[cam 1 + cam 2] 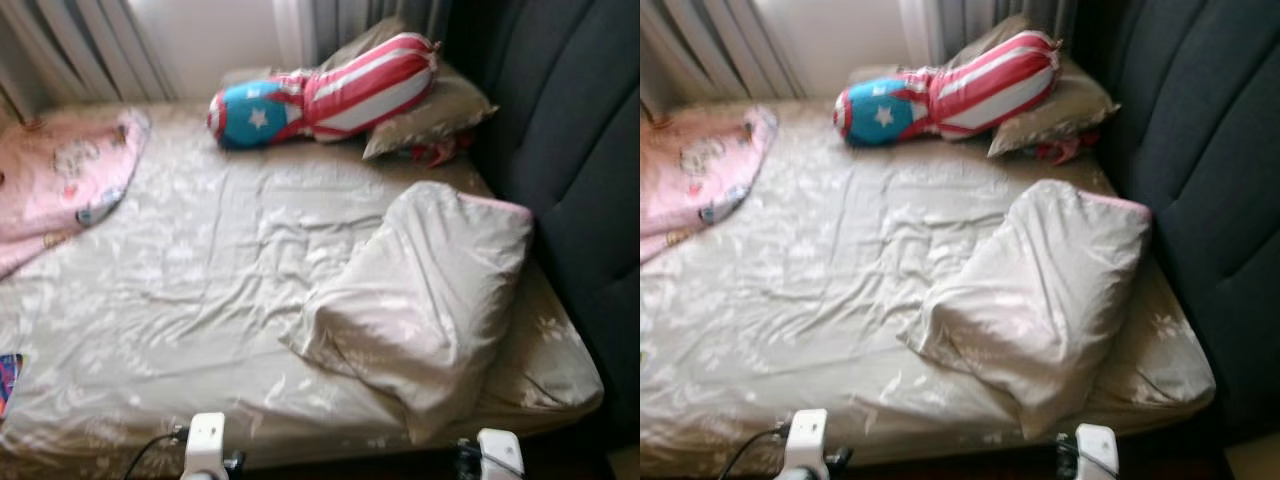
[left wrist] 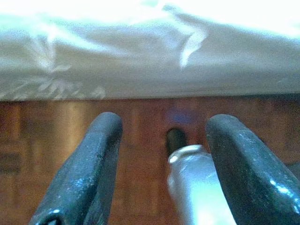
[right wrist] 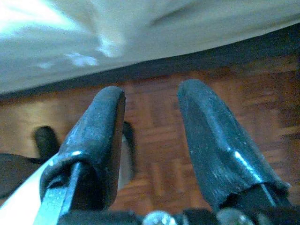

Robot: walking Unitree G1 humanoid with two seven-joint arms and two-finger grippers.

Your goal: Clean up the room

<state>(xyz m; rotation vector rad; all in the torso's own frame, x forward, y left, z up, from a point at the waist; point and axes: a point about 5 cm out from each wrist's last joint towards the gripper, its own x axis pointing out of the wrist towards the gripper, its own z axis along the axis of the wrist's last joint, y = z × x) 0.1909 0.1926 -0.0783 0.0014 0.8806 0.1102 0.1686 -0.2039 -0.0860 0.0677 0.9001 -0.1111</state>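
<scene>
On the bed (image 1: 180, 300) lies a crumpled beige pillow (image 1: 420, 290); both grippers' fingers apart.

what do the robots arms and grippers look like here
Each gripper has two long, rounded black fingers with a slightly scuffed, glossy surface: left gripper, right gripper. From the head camera, white blocky arm tops show, with a black cable looping off the left one.
</scene>
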